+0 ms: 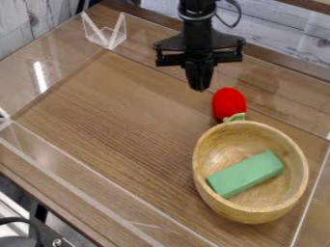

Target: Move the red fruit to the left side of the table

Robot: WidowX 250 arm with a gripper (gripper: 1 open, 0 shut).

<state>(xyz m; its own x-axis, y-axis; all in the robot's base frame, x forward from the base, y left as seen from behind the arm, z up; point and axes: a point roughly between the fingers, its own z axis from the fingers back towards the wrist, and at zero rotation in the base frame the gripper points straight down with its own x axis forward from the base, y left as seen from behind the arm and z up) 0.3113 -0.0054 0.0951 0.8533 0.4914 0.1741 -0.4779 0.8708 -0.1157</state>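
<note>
While the black gripper (199,85) hangs over the far middle of the table (116,135), its two fingers are pressed together into a single dark point aimed almost straight down, with nothing between them. That tip sits just to the left of and slightly beyond the red fruit (230,101), close beside it; whether the two touch cannot be told from this view. The red fruit is a small rounded bright red piece resting on the wood-grain top on the right side of the table, with a bit of green showing at its near edge where it meets the rim of the wooden bowl (219,145). The bowl stands near and right of centre, just in front of the fruit, upright on the tabletop. Inside it lies a green rectangular block (245,175), laid flat and angled so one end points toward the far right. Low clear acrylic walls (103,32) edge the table, with a small triangular clear bracket at the far left corner. The left half of the tabletop shows only bare brown wood grain with glare from the plastic along the near left edge.
</note>
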